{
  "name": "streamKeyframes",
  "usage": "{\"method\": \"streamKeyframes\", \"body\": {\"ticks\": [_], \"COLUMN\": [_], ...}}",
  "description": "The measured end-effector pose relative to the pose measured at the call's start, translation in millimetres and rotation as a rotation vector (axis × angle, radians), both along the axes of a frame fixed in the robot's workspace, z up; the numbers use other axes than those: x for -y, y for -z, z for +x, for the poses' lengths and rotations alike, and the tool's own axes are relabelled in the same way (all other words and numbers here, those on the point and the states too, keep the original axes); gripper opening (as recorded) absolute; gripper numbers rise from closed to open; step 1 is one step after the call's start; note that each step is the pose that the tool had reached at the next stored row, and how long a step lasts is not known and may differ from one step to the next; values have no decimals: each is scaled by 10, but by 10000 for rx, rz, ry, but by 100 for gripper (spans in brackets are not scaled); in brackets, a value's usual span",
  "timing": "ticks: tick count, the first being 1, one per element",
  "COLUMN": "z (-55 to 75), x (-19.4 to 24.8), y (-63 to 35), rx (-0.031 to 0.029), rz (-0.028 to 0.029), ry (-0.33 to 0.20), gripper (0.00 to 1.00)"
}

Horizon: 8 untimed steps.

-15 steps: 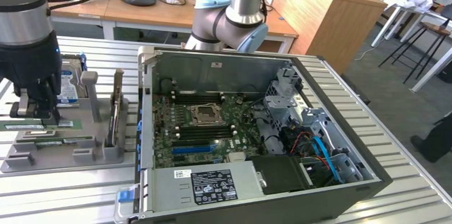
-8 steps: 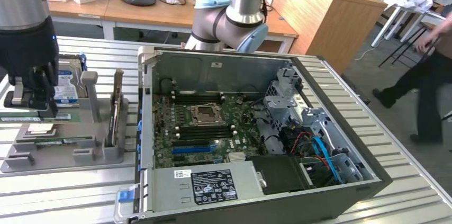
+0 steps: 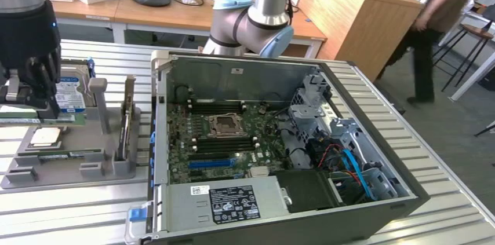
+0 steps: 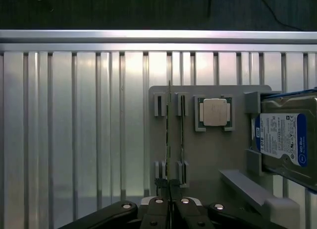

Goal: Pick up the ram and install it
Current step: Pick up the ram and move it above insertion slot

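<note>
Far over on the exterior view's left, the black gripper (image 3: pixel 31 112) hangs above the grey parts holder (image 3: pixel 77 175), and its fingers are clamped tight on the ram (image 3: pixel 43 119). The thin green stick is held level in the air, with an empty pair of slot posts on the holder's near edge below it. The wrist view confirms the grip: the gripper (image 4: pixel 169 201) pinches the middle part of the ram (image 4: pixel 169 140), seen edge-on as a fine line running out over the holder (image 4: pixel 208 154). Just beside it, a second memory stick (image 4: pixel 182 135) sits in its own slot, then comes the square processor chip (image 4: pixel 214 111), then the silver hard drive (image 4: pixel 285 140) with its blue-white label. In the exterior view, the hard drive (image 3: pixel 71 97) sits behind the gripper, with the chip (image 3: pixel 46 136) and the second stick (image 3: pixel 62 153) resting in the holder. An upright expansion card (image 3: pixel 126 123) stands at the holder's right edge. Next along is the open computer case (image 3: pixel 232 77), lying on the slatted metal table (image 3: pixel 448 198), its green motherboard (image 3: pixel 224 141) exposed and the power supply (image 3: pixel 224 201) at the front. Behind it rises the arm's base (image 3: pixel 255 19). Far right, a person (image 3: pixel 441 13) stands beside a wooden cabinet (image 3: pixel 356 19).
</note>
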<state>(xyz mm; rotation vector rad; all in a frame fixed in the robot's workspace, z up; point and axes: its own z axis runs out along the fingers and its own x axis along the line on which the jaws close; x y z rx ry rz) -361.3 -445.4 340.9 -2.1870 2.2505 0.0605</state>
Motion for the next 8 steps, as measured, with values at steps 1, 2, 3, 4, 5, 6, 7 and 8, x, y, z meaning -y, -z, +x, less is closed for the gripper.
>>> {"method": "streamKeyframes", "body": {"ticks": [1,2,3,4,5,6,7,8], "z": [0,0,0,0,0,0,0,0], "x": [0,0,0,0,0,0,0,0], "y": [-26,-56,-87,-117,-144,-171,-199,-226], "rx": [1,1,0,0,0,1,0,1], "rz": [1,1,0,0,0,1,0,1], "ry": [0,0,0,0,0,0,0,0], "gripper": [12,12,12,12,12,12,12,12]}}
